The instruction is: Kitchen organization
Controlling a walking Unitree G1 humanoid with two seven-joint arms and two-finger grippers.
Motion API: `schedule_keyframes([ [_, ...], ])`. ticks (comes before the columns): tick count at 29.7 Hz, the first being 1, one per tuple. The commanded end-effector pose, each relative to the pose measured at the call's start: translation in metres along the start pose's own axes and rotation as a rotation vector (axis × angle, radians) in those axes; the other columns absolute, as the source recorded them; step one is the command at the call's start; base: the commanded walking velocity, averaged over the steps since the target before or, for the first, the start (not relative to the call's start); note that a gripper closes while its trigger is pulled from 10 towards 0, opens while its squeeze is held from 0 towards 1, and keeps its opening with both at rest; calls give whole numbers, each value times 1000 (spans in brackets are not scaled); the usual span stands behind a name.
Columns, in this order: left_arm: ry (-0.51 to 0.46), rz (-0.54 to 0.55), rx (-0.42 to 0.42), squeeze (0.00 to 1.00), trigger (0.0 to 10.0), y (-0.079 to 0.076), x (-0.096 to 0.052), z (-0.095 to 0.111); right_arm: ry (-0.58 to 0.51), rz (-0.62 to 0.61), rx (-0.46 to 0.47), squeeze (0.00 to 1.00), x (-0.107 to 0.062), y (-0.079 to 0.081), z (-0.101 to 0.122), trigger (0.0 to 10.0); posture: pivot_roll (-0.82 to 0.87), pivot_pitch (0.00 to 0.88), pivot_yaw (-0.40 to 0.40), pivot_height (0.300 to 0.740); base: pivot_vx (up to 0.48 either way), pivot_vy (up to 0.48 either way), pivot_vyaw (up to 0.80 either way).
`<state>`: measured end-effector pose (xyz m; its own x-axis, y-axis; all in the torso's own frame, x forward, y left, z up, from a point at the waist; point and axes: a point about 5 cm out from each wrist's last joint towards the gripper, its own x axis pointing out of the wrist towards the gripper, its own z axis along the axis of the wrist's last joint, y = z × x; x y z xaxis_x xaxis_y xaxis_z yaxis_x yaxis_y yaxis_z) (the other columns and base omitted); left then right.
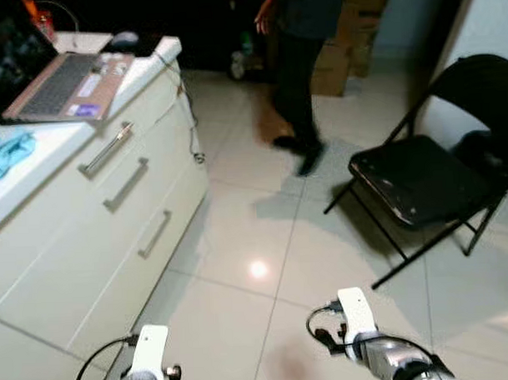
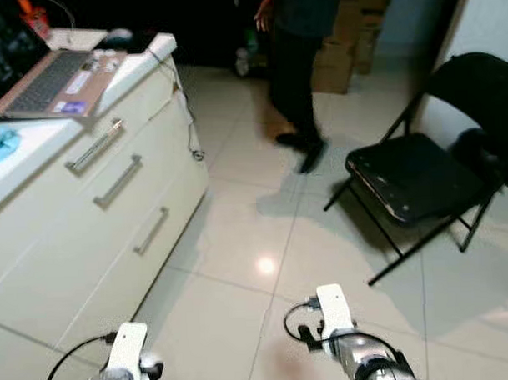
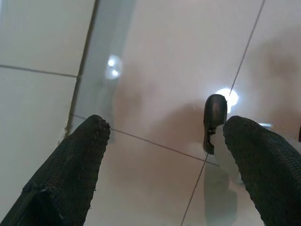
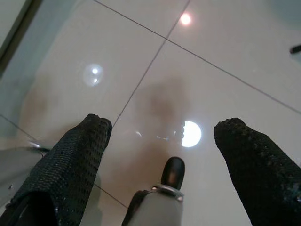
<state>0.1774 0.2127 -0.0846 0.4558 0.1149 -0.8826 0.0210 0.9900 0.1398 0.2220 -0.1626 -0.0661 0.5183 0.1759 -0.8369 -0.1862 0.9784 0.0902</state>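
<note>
- Pale tiled floor (image 1: pixel 239 240) spreads across the whole scene, glossy, with lamp reflections on it.
- White cabinet (image 1: pixel 114 236) with three bar-handled drawers runs along the robot's left; its top serves as the table (image 1: pixel 36 156).
- Black folding chair (image 1: pixel 437 175) stands on the right, well apart from the cabinet.
- A person (image 1: pixel 304 63) in dark clothes stands on the floor at the far side, near cardboard boxes (image 1: pixel 349 45).
- An open laptop (image 1: pixel 67 84) lies on the table, with a light blue cloth (image 1: pixel 6 153) nearer the robot, close to the table's edge.
- Left gripper (image 3: pixel 164 155) hangs over bare tile beside the cabinet base, fingers spread wide, holding nothing and touching nothing.
- Right gripper (image 4: pixel 162 150) hangs over the floor too, fingers spread wide apart, empty, with a robot foot below it.
</note>
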Motion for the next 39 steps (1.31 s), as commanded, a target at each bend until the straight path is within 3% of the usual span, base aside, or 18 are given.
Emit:
schedule_keyframes([
  [1, -2, 10, -3, 0, 10000, 2, 0, -2, -3, 6, -16, 0, 0, 1, 4, 10000, -80, 0, 58, 740, 0, 0, 800],
  [9, -75, -75, -97, 0, 10000, -9, 0, 11, -1, 7, -18, 0, 0, 2, 4, 10000, -82, 0, 59, 740, 0, 0, 800],
  [17, -59, -82, -54, 0, 10000, -11, 0, 7, -1, 7, -26, 0, 0, 2, 4, 10000, -83, 0, 58, 740, 0, 0, 800],
  [39, -29, -89, -61, 0, 10000, -10, 0, -4, 12, 14, -58, 0, 0, 2, 2, 10000, -81, 0, 56, 740, 0, 0, 800],
])
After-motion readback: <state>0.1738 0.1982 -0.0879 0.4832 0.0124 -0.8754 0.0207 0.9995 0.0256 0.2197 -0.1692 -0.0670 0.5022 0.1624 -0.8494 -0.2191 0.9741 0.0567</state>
